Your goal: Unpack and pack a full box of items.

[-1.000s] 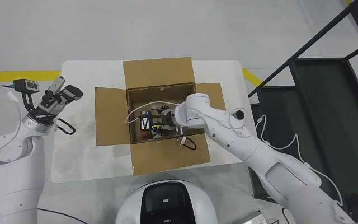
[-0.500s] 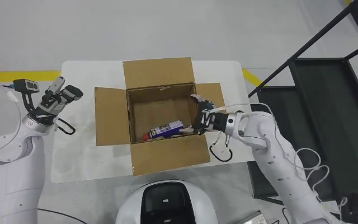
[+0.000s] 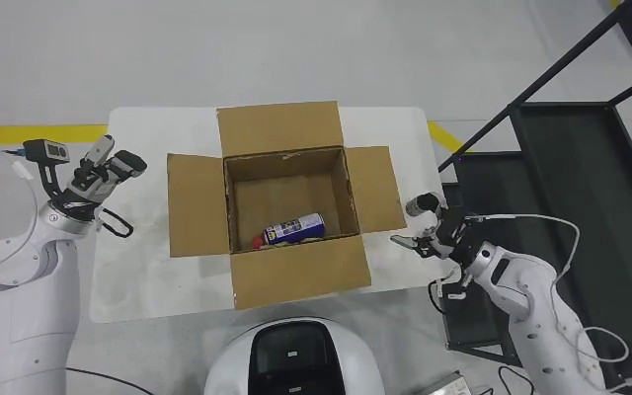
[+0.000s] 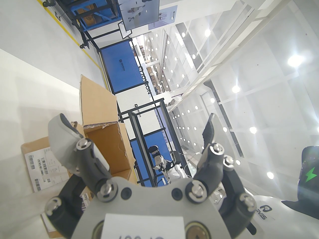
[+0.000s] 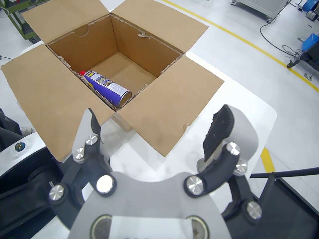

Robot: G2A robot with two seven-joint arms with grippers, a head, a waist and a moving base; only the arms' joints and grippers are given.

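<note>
Spray can [image 5: 106, 85] lies on its side on the floor of the box [image 3: 286, 188], hard against the wall nearest the robot. Its red cap points to the box's left-arm side. All four flaps are folded out, so access from above is open.

Handling, my read:
- Rigid metal cylinder with a smooth printed skin, so it will likely roll or slip if pinched off-centre.
- Probably moderate weight, not fragile.
- Grip mid-body, pads across the long axis, and stay off the cap and nozzle.
- The gap between can and near wall looks tight for a finger. It may need nudging toward the box centre first.

Right claw [image 3: 415, 223] sits just past the box's right flap at the tabletop [image 3: 148, 286] edge, spread wide and empty. Left claw [image 3: 112, 158] is well off the box's left flap, also spread wide and holding nothing.
</note>
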